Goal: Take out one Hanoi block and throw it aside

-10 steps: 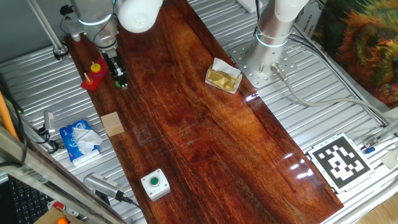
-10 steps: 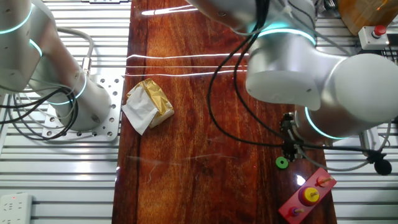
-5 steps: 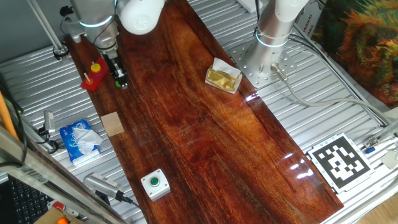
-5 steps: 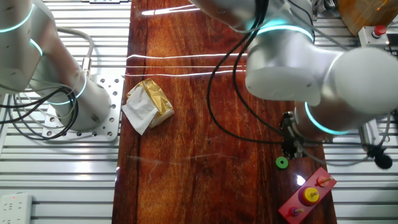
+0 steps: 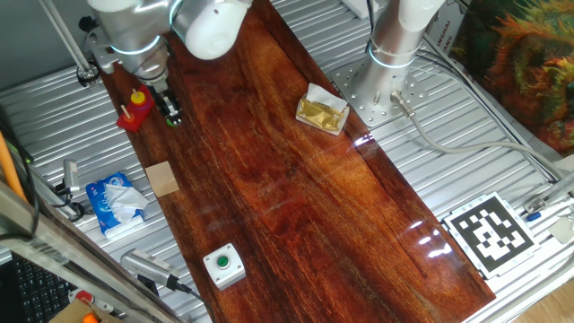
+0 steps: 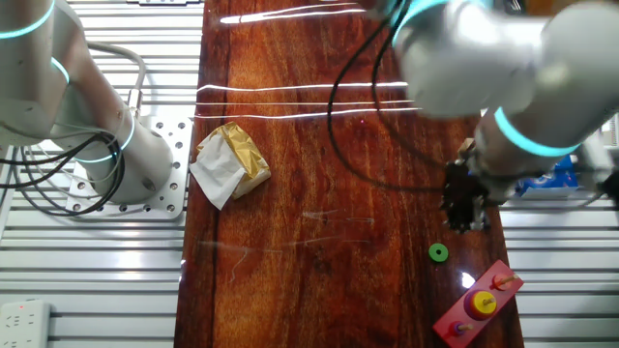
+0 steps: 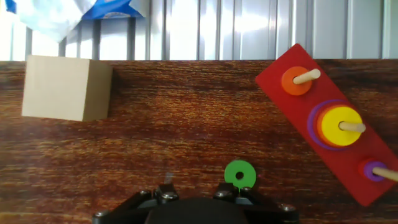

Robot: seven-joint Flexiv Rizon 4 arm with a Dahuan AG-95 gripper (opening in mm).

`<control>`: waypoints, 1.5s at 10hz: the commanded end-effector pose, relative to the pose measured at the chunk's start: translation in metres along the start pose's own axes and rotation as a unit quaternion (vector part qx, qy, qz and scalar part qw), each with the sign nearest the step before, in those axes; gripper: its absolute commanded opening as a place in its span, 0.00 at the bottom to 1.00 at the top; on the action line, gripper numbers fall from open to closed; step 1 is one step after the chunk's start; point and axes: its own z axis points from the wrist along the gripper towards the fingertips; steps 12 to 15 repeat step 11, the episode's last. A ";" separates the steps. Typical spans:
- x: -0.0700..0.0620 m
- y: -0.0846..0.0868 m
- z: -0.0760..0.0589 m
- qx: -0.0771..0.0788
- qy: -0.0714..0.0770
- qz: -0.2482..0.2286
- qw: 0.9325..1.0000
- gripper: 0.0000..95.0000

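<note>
Task seemingly done: the small green ring-shaped Hanoi block is seen flat on the dark wooden table, apart from the red peg board.
Nothing is held by the black two-finger gripper, lifted clear; its jaws are fairly narrow, partly open.

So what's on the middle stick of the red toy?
On the red base, the middle peg holds a yellow ring on top, with red and purple edges peeking out beneath. Anything lower is covered. The green ring lies apart on the table.
</note>
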 end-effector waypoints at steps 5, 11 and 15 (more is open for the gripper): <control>-0.004 0.002 -0.016 -0.036 -0.025 0.016 0.999 0.00; -0.003 0.002 -0.020 -0.053 -0.023 0.023 0.998 0.00; -0.003 0.002 -0.020 -0.053 -0.023 0.023 0.998 0.00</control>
